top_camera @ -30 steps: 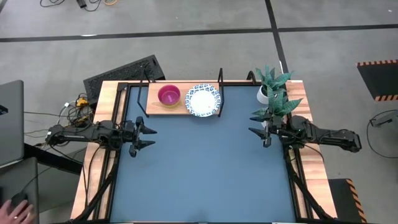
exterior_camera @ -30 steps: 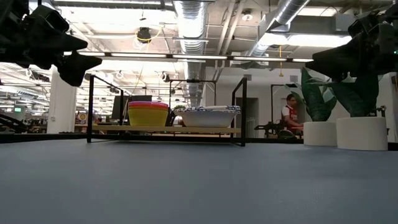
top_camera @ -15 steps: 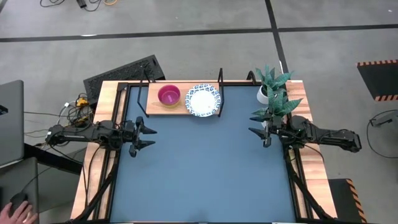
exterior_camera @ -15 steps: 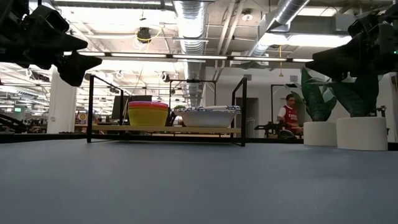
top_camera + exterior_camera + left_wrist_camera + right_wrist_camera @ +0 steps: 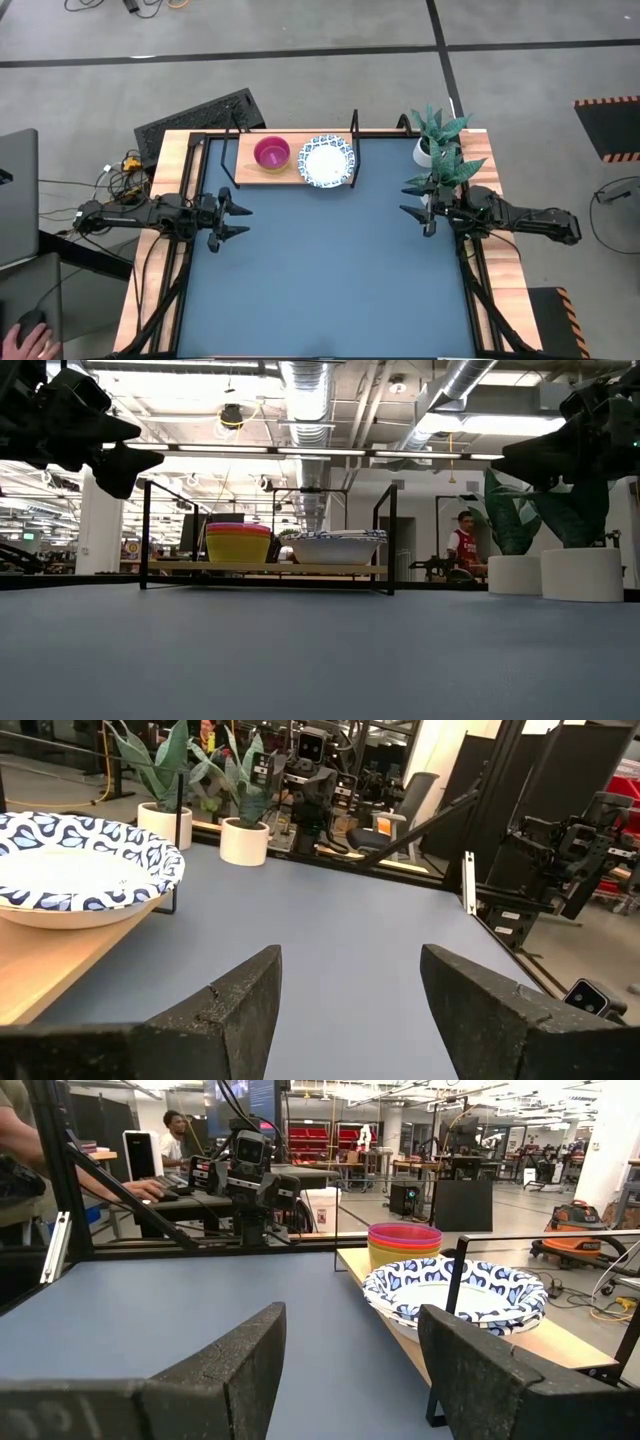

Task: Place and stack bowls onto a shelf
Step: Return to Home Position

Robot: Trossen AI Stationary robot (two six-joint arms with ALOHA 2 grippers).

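Left gripper (image 5: pixel 238 221) and right gripper (image 5: pixel 415 218), both part open, empty, at the sides of the table (image 5: pixel 330 280): we are logging small coloured bowls (image 5: pixel 271 153) and blue-rimmed white bowls (image 5: pixel 327 162) stacked on the shelf (image 5: pixel 290 174), judging a stray arm swing could jolt them.

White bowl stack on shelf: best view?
Right wrist view: the white bowl stack is close, rims and pattern clear. High view shows only its top; low view, a distant side profile; left wrist view cuts it off.

Coloured bowls (image 5: pixel 271 153), white bowls (image 5: pixel 327 161) on shelf (image 5: pixel 248 174)
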